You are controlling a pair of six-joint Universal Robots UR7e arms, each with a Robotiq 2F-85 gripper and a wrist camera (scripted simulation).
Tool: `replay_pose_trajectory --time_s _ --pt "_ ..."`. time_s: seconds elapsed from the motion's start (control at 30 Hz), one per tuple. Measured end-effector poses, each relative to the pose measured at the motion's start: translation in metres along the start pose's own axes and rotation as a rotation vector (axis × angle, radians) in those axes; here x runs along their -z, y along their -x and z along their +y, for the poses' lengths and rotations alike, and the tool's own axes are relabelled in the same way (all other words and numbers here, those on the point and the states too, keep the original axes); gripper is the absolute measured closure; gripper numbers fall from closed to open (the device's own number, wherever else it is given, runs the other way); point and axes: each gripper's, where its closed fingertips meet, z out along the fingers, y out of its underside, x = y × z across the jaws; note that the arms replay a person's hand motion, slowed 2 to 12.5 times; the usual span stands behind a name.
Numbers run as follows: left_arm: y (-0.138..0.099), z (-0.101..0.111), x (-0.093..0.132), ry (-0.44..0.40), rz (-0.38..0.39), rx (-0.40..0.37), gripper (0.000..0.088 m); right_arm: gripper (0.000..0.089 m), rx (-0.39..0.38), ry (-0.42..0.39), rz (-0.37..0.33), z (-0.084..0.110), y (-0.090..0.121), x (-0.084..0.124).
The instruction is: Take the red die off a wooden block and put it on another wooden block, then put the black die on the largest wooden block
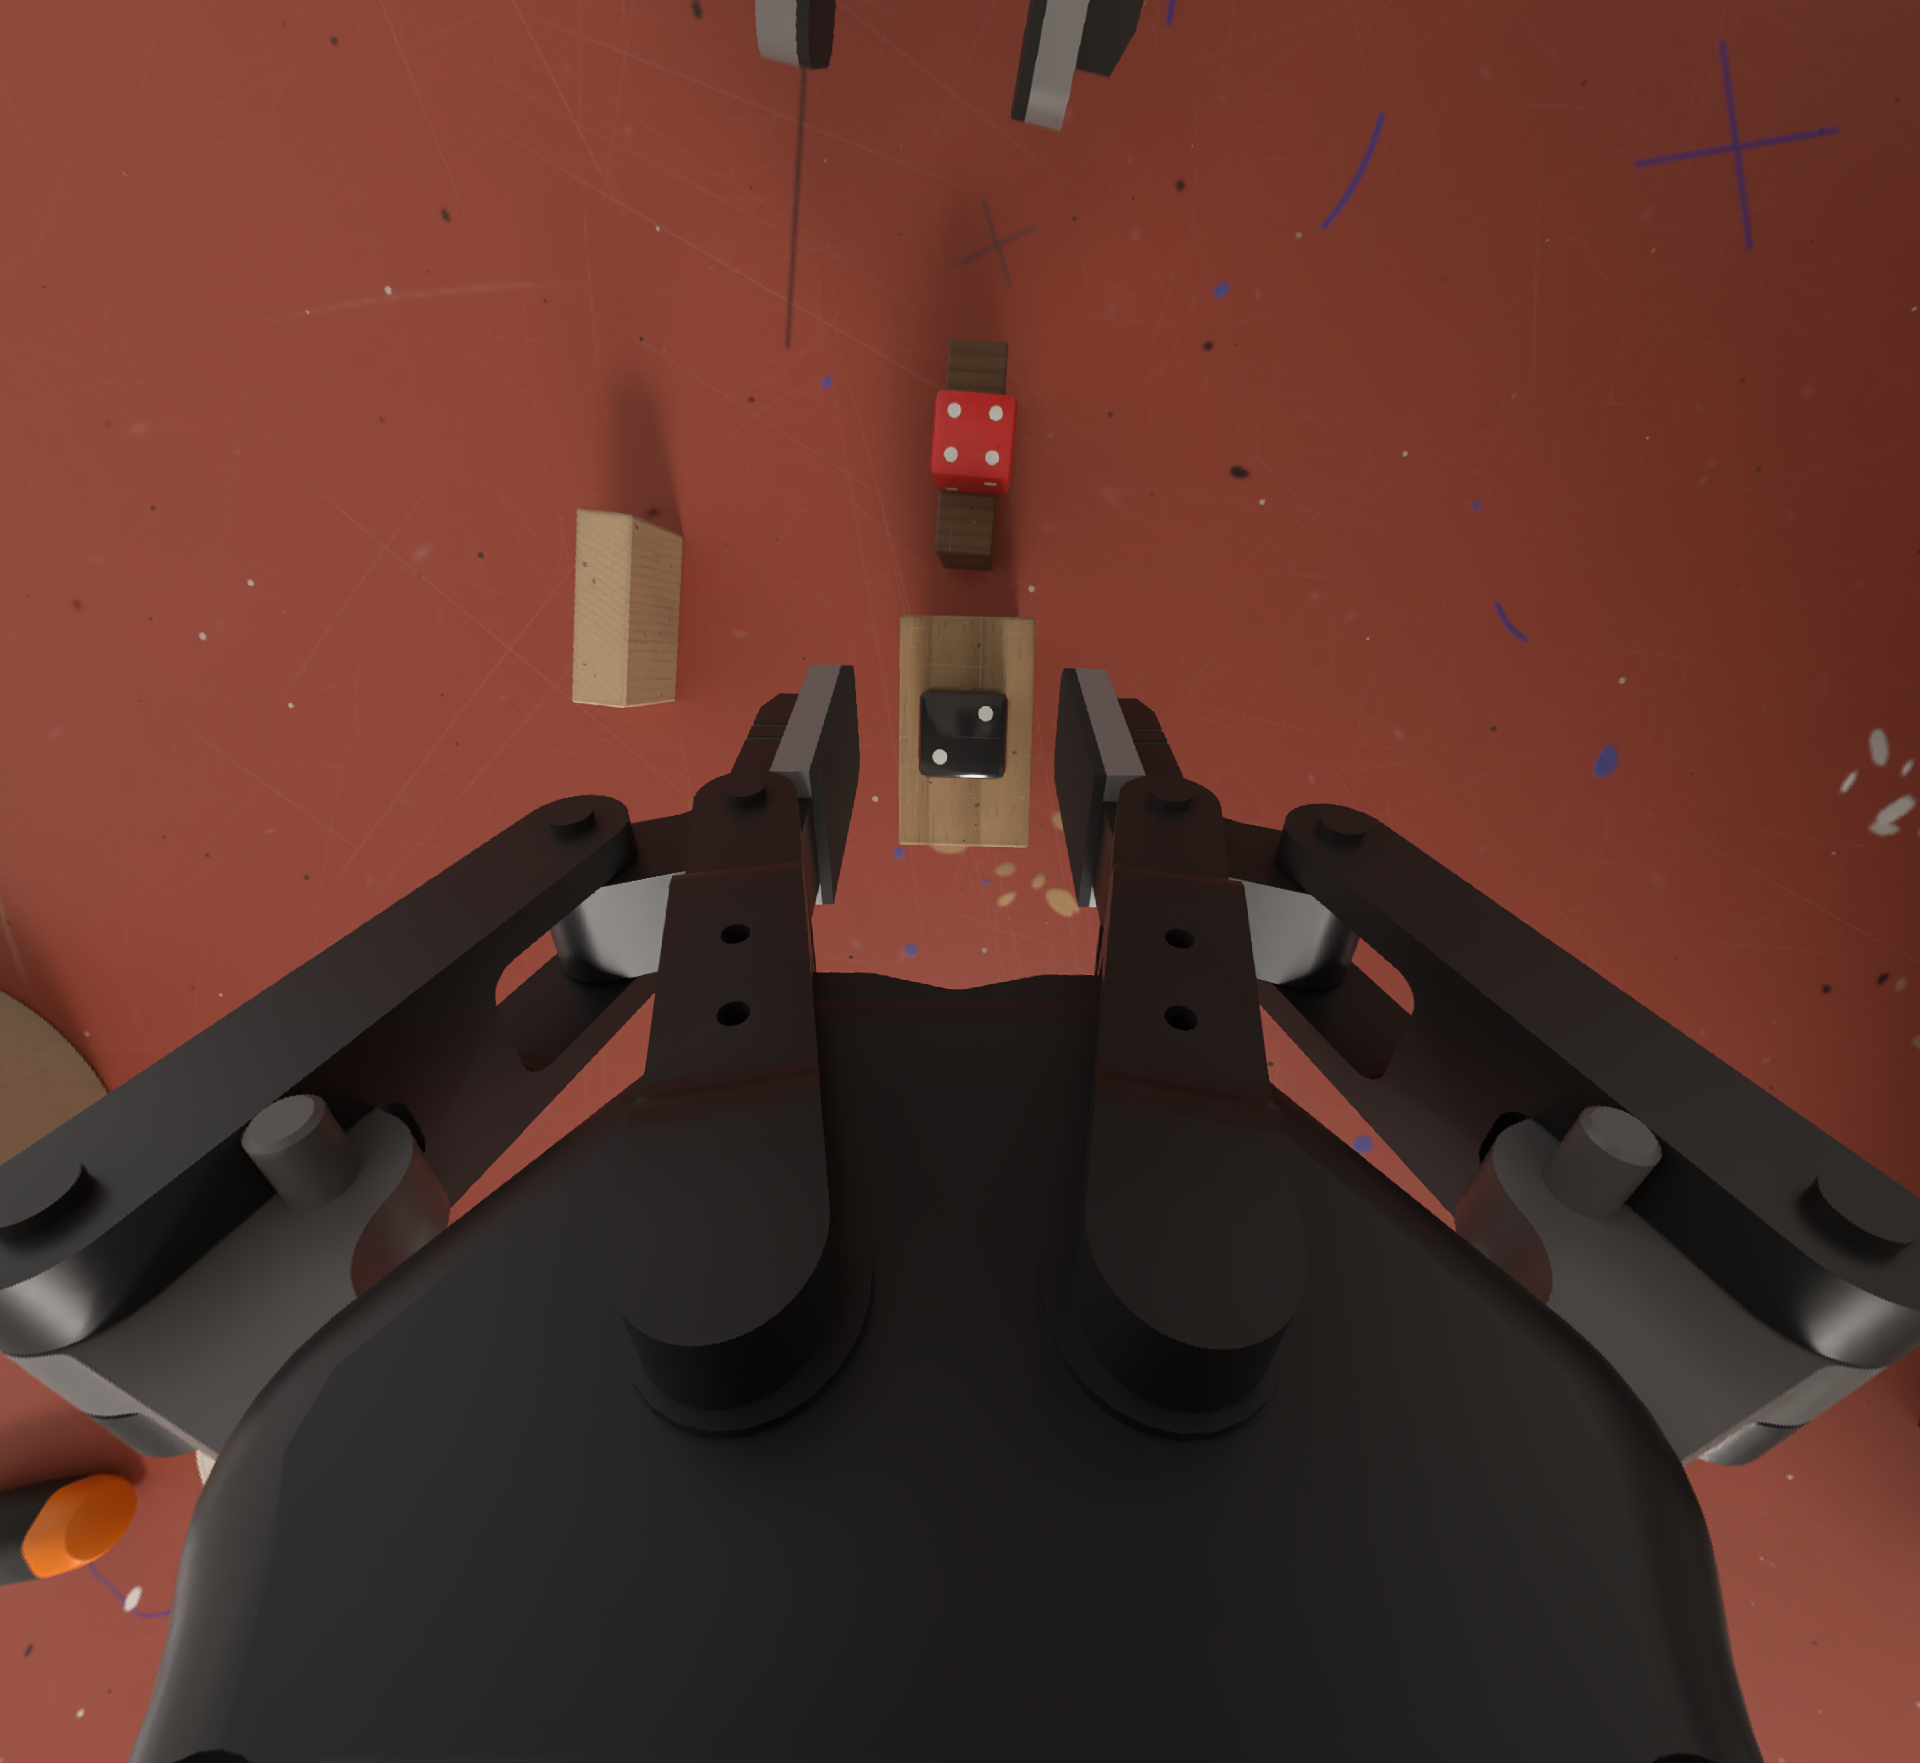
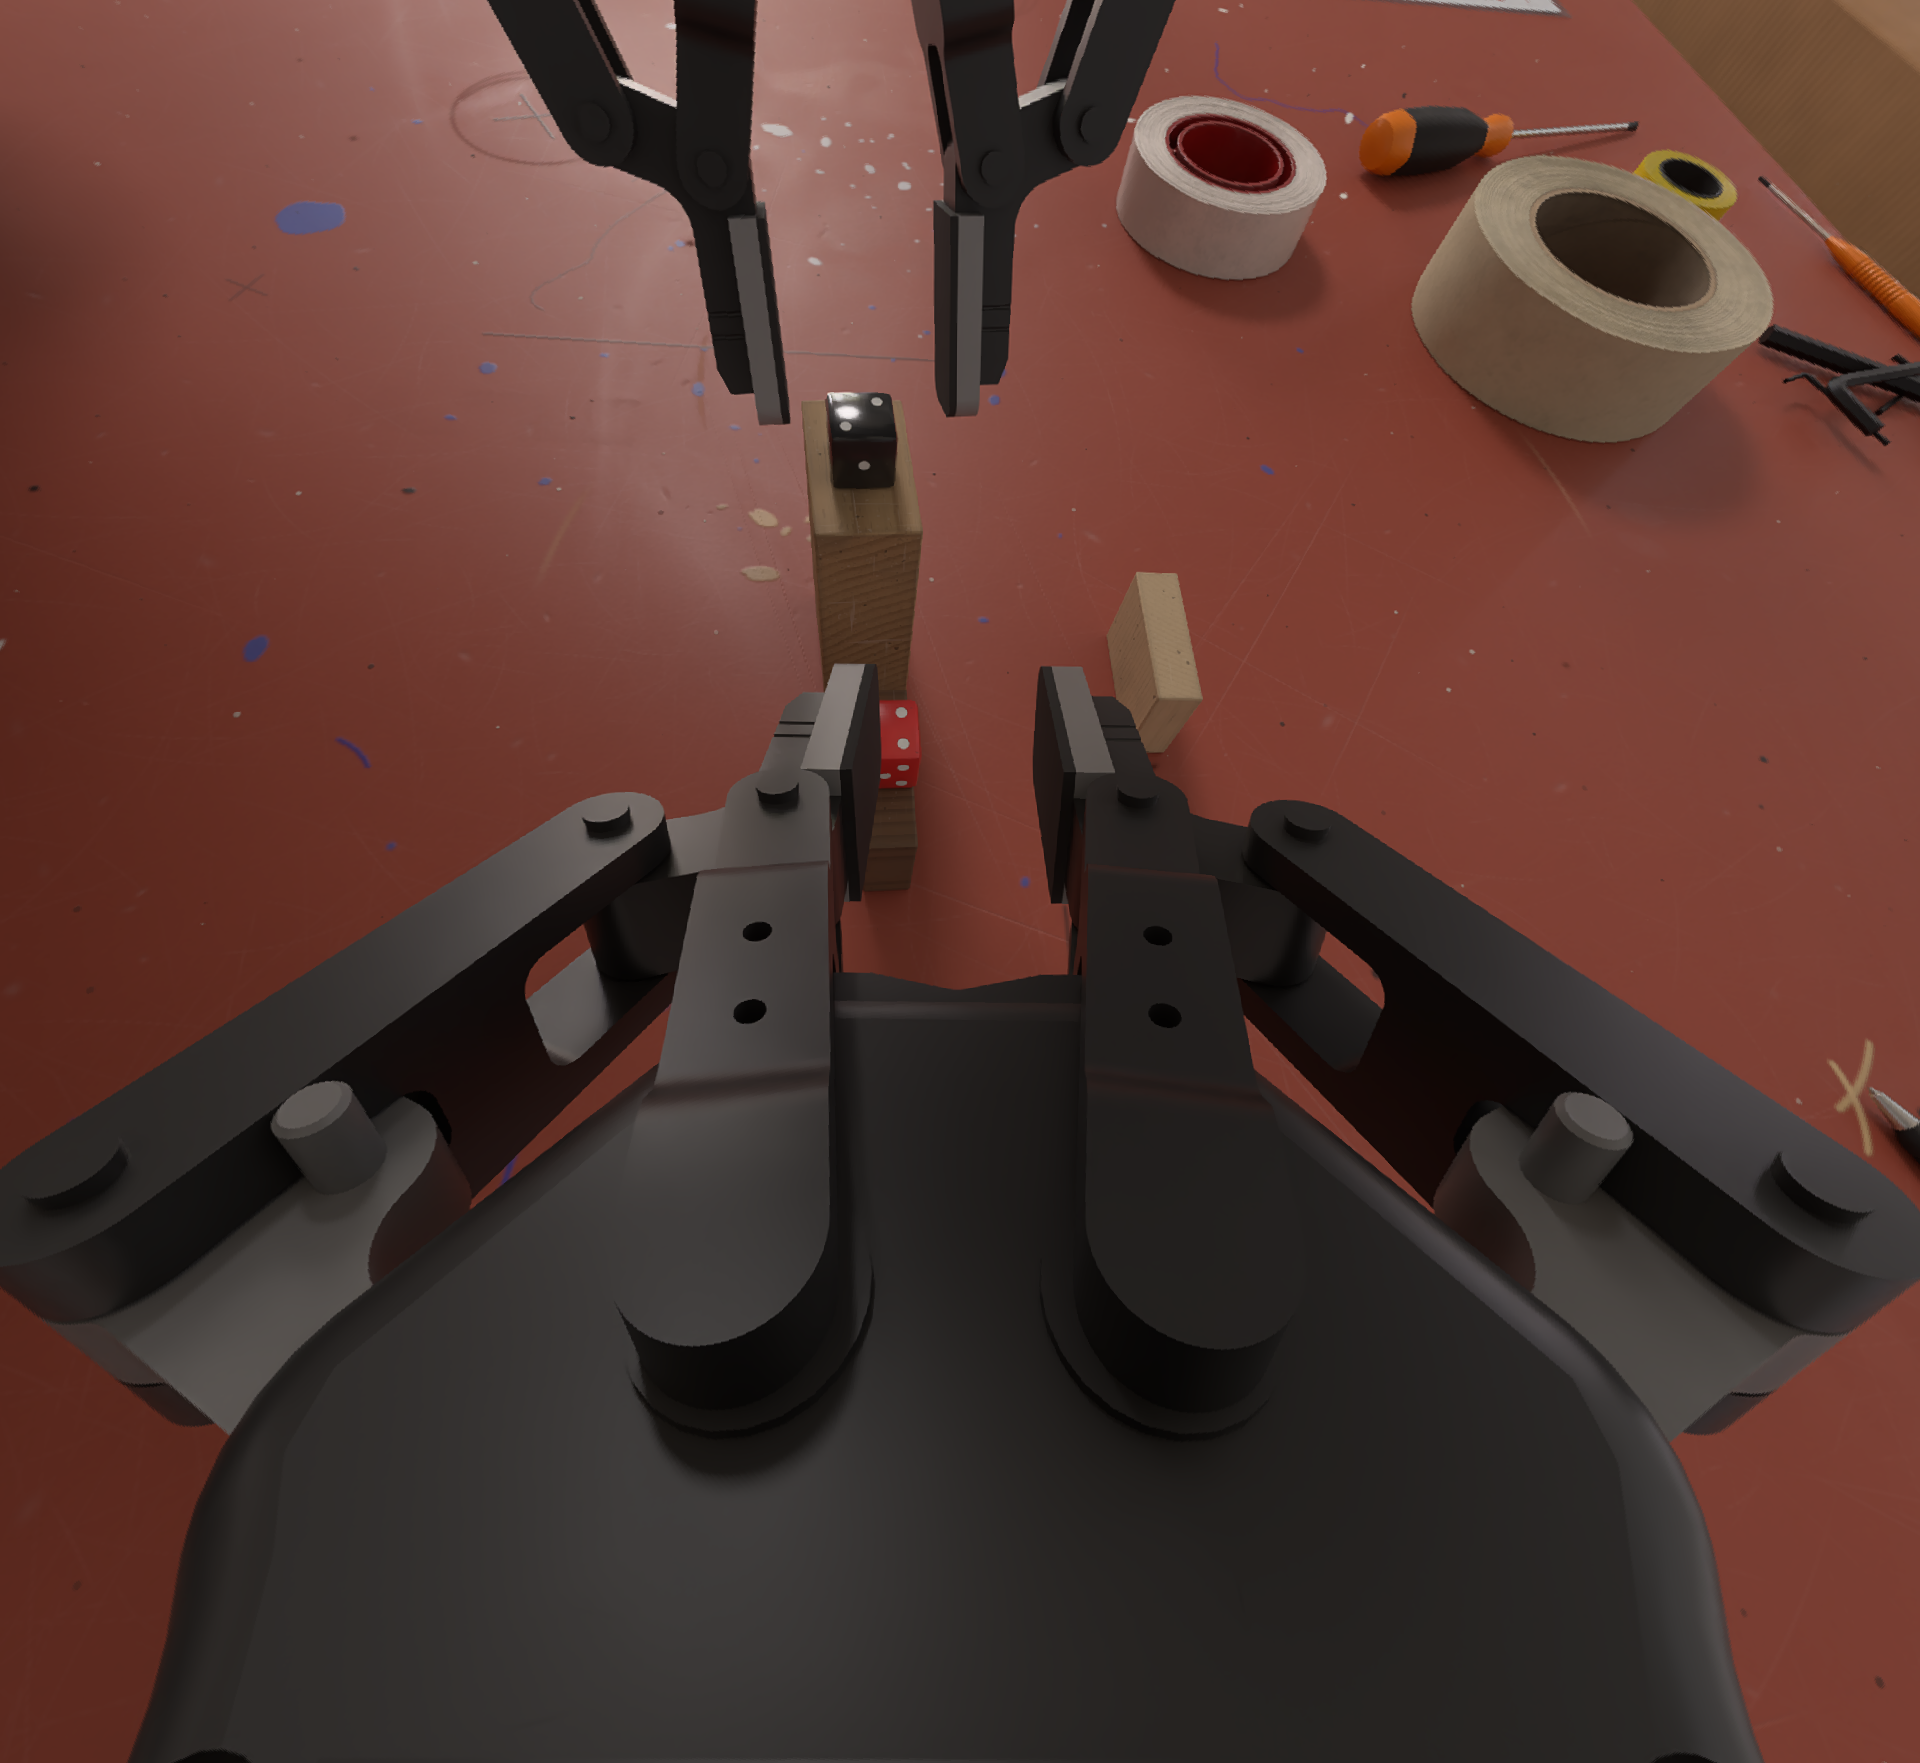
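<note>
Item 1, my left gripper (image 1: 957,778): fingers spread wide, holding nothing, touching nothing. It hangs straight above the black die (image 1: 963,733), which sits between the two pads in the left wrist view; the pads stand clear of it on either side.

Item 2, black die: rests on the top end of the tall block (image 1: 966,809), an upright pale piece whose long axis runs vertical.

Item 3, red die (image 1: 972,443): just beyond, on the dark block (image 1: 966,531), a low piece lying flat, long axis running near to far.

Item 4, pale block (image 1: 627,610): off to the left, bare, well apart from both dice.

Item 5, my right gripper (image 2: 951,778): spread, empty. The red die (image 2: 899,743) lies ahead of its left pad, seemingly off centre, though that finger hides part of it. My right gripper is the nearer to the red die, my left to the black.
</note>
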Motion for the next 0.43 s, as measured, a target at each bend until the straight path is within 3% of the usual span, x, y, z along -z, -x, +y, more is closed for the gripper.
replay_pose_trajectory --time_s 0.43 --pt "-0.0005 -0.0049 -0.001 0.001 0.012 -0.029 0.0645 0.0621 0.002 -0.002 -0.006 -0.0012 0.0019 -0.0009"
